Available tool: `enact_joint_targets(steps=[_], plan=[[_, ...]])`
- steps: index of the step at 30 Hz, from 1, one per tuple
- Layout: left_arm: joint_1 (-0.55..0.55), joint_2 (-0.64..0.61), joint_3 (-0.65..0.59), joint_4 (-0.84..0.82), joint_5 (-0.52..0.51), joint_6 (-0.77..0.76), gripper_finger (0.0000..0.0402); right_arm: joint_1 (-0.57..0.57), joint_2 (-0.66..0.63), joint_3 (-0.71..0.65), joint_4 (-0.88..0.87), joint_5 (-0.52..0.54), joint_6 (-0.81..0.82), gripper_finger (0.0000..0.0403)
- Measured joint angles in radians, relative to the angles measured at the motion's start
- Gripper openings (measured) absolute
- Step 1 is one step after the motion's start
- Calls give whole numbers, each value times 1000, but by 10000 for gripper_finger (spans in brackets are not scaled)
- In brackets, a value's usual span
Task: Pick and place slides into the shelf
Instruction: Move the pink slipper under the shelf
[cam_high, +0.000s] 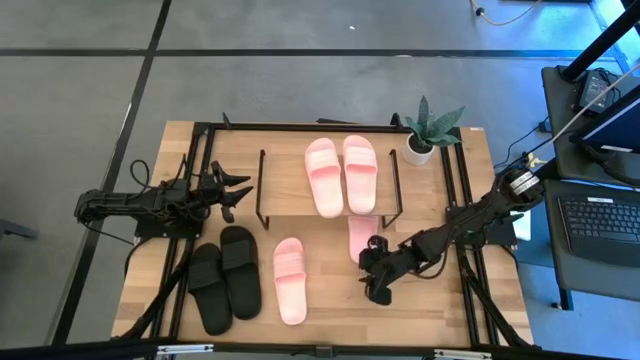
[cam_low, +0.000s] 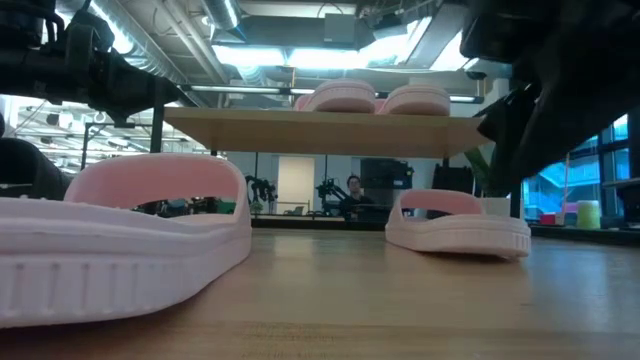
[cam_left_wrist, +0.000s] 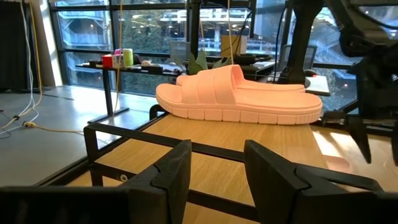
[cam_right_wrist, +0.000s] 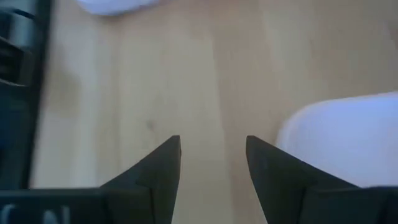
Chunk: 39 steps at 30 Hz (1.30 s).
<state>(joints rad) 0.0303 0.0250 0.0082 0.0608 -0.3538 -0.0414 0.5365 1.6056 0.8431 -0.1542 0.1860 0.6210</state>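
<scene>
Presently, one pink pair (cam_high: 340, 174) sits on the shelf (cam_high: 282, 180) top board, straps toward the plant (cam_high: 430, 130). Two pink slides remain on the table (cam_high: 470, 300): one (cam_high: 289, 279) lies in the open in front of the shelf beside the black pair (cam_high: 225, 277), the other (cam_high: 362, 235) lies partly under the shelf's front edge. The right gripper (cam_high: 374, 275) hangs low over bare wood just beside that second slide, fingers parted and holding nothing; its wrist view shows a pale slide edge off to one side of the fingers, not between them. The left gripper (cam_high: 232, 195) waits at the shelf's left end, likewise open and empty. Judgement: the step in hand is the grasp of the half-hidden pink slide. To do it well, the right arm should shift sideways until the strap or sidewall sits squarely between the fingers, close on the strap's stiff edge, and draw the slide clear of the wire legs before lifting, since the board overhang could snag it.
</scene>
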Motion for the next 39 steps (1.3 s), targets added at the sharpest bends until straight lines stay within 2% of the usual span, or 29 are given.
enact_joint_targets(steps=[3,6,12,30,36,39], plan=[[0,2,0,-1,0,0,141,2,-43,-64,131,-34,0,183],[0,7,0,0,0,0,141,2,-88,-112,185,-83,24,183],[0,12,0,0,0,-1,141,2,-119,-154,162,-75,-33,183],[0,16,0,0,0,0,141,-11,-70,-154,172,-22,-24,183],[0,16,0,0,0,0,141,-11,18,-101,129,-18,-59,183],[0,16,0,0,0,1,141,-11,71,-40,46,-18,-88,183]])
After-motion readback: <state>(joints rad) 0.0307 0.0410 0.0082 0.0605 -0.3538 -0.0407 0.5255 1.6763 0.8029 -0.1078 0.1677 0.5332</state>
